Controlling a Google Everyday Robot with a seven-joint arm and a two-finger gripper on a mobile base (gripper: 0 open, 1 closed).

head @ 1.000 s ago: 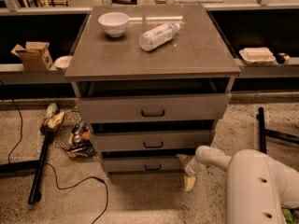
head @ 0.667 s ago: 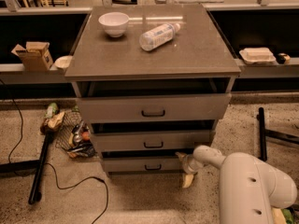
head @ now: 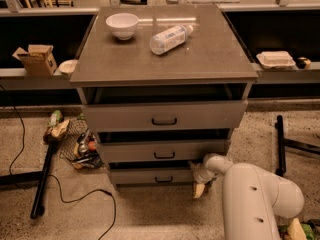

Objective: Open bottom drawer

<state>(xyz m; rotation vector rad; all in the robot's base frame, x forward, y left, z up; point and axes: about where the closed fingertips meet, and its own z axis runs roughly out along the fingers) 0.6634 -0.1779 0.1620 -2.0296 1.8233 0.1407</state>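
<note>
The bottom drawer [head: 150,175] is the lowest, narrowest grey front of the cabinet, with a small black centre handle [head: 164,179]. It stands slightly pulled out, a dark gap above it. My gripper [head: 199,184] is low at the drawer's right end, to the right of the handle, its pale tips pointing down toward the floor. My white arm [head: 250,199] reaches in from the lower right. Above are the middle drawer [head: 162,151] and the wider top drawer [head: 164,116], both slightly out.
A white bowl [head: 122,25] and a lying plastic bottle [head: 170,38] rest on the cabinet top [head: 125,59]. A wire basket of clutter [head: 80,144], a black bar and a cable lie on the floor at left. A black stand [head: 281,144] is at right.
My arm has shifted left, bringing the gripper closer along the bottom drawer's right end. The drawers look unchanged.
</note>
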